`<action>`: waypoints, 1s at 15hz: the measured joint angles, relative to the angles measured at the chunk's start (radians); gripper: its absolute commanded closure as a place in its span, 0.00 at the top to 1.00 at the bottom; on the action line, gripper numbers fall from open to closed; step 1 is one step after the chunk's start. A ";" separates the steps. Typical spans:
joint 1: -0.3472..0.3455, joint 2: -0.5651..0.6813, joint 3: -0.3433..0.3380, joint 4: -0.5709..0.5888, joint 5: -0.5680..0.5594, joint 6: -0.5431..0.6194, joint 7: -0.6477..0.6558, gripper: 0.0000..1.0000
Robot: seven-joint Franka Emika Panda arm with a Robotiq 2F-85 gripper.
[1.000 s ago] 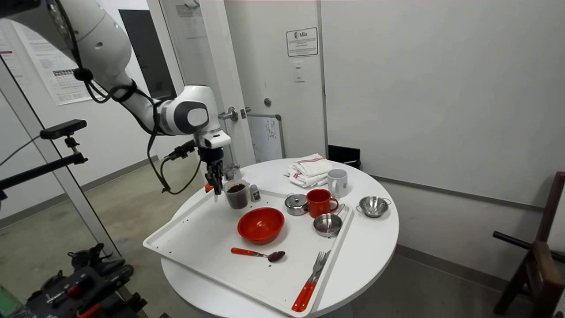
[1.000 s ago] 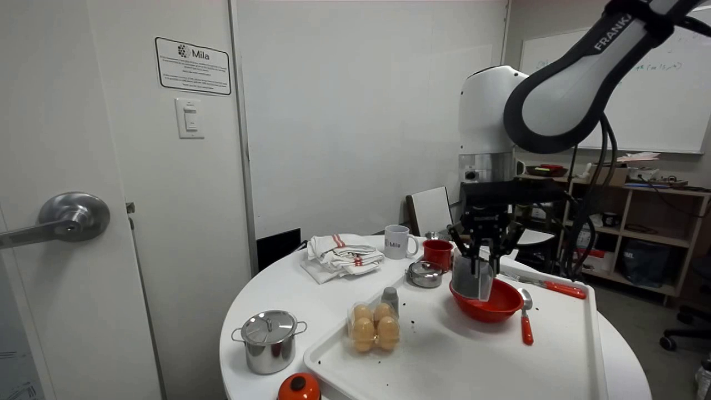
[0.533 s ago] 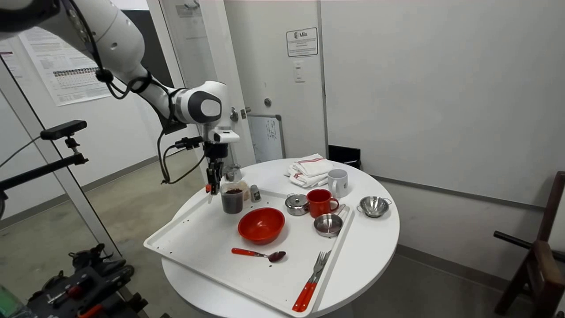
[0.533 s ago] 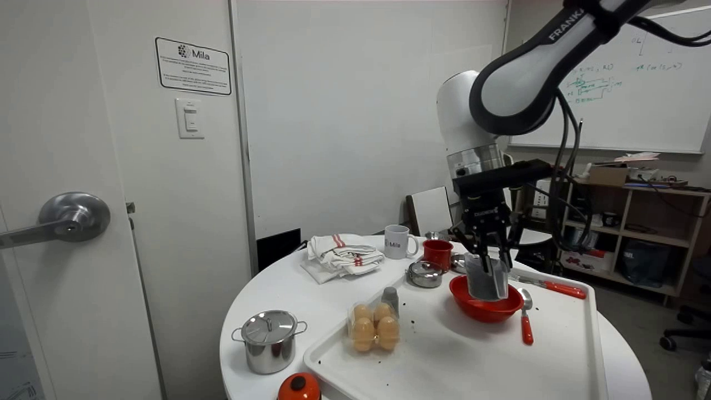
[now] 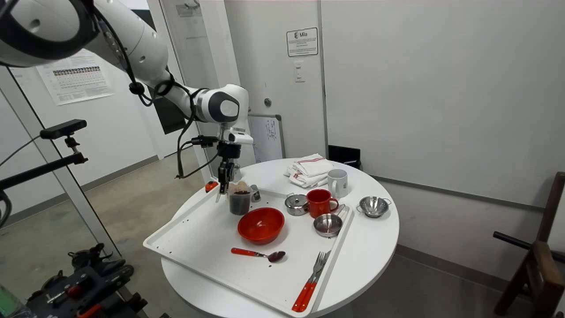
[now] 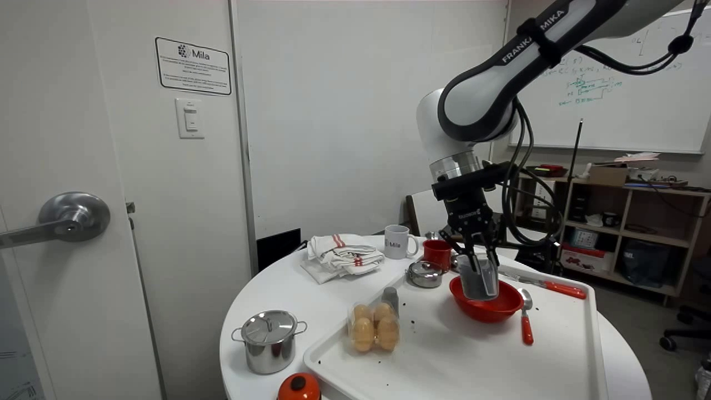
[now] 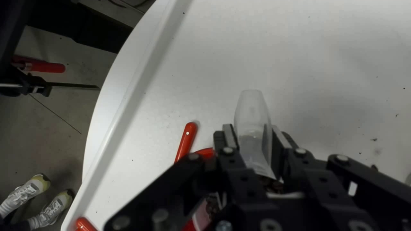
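White walls (image 6: 366, 122) behind a round bench (image 5: 371, 243), with a white tray (image 5: 190, 238) on top. Pinching the cup (image 5: 239, 205) by its clear handle (image 7: 252, 110) with the end effector (image 7: 253, 135), pressed in from both sides. Changed over the last second: from near upright to leaning in an exterior view, with the end effector turned a little and the cup hardly shifted. Likely meaning a carry still under way rather than a set-down, with the load not yet tipped out.

Visible inside the cup: dark bits (image 7: 273, 183), fill level hard to read. Just beside the cup and partly behind it in an exterior view: the bowl, with its red inside showing. Impossible to tell whether touching. Close to the bowl, the spoon (image 5: 257, 254); along the tray's edge, the fork (image 5: 302, 297) and knife (image 5: 310, 295), side by side.

Towards another edge of the tray, eggs (image 6: 364, 333) in a clear pack (image 6: 375, 341), with a grey shaker (image 6: 390, 297) just beside. Also out there, a small pot (image 6: 425, 274) with its contents hidden under a lid, near a red mug (image 5: 317, 204) too shaded to read inside, and a steel pan (image 5: 325, 232).

Off the tray, on the bench: a white mug (image 5: 337, 184), a colander (image 5: 374, 206), folded towels (image 5: 310, 168), and a tall pot (image 6: 270, 355), lidded too, so unreadable inside.
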 measured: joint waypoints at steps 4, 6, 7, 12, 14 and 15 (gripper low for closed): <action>-0.001 0.002 -0.002 -0.008 0.026 0.000 0.018 0.13; -0.008 0.002 -0.002 -0.019 0.075 0.000 0.029 0.13; -0.014 0.001 -0.002 -0.025 0.105 0.000 0.030 0.13; -0.063 -0.039 -0.002 -0.084 0.266 0.014 0.028 0.13; -0.088 -0.070 -0.002 -0.111 0.318 0.019 0.023 0.13; -0.101 -0.086 -0.002 -0.122 0.337 0.019 0.017 0.13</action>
